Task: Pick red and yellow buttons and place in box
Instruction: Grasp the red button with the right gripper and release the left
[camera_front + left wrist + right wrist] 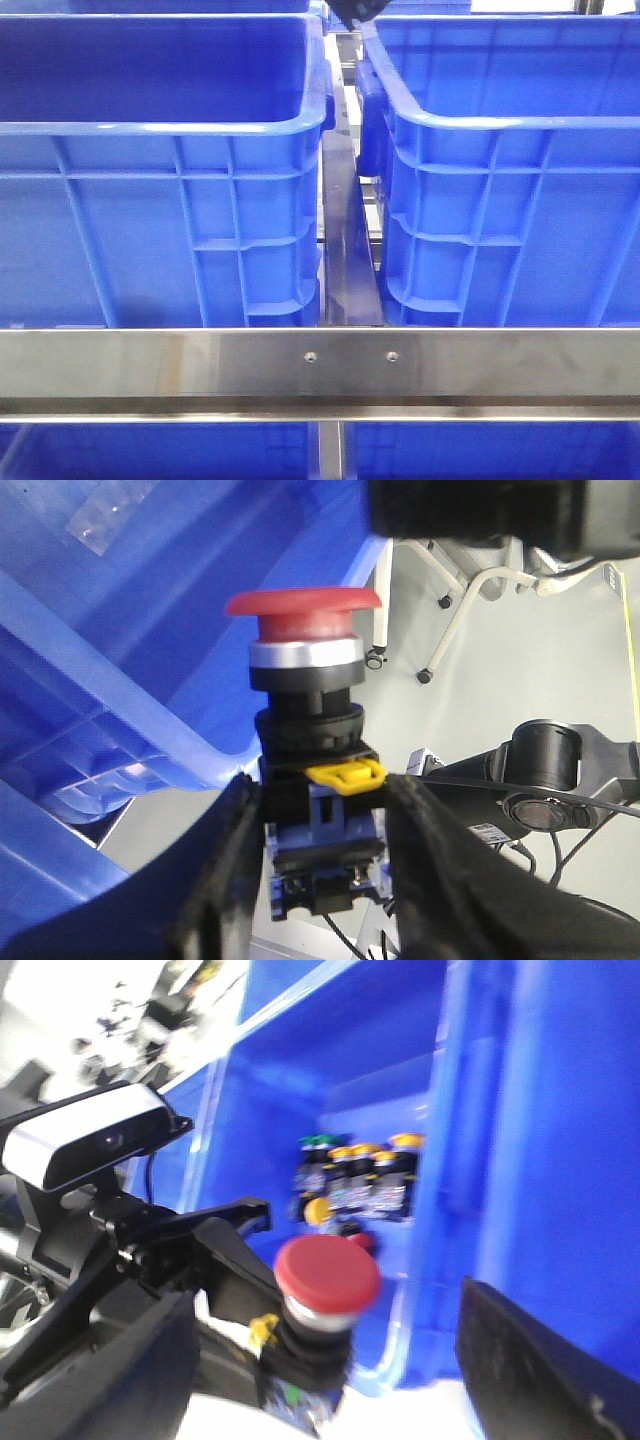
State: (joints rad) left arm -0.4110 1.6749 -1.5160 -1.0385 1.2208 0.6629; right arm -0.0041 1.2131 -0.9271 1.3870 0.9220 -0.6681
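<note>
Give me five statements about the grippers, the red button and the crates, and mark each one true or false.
1. The left gripper holds the red button by its black body. True.
2. The red cap faces down toward the fingers. False: the cap is at the far end, away from the fingers.
3. A yellow tab shows on the held unit's body. True.
4. The blue crate in the right wrist view holds nothing. False: a cluster of buttons, mostly yellow-capped, lies inside it.
5. In the front view the two upper crates touch each other. False: a gap with a metal rail separates them.
</note>
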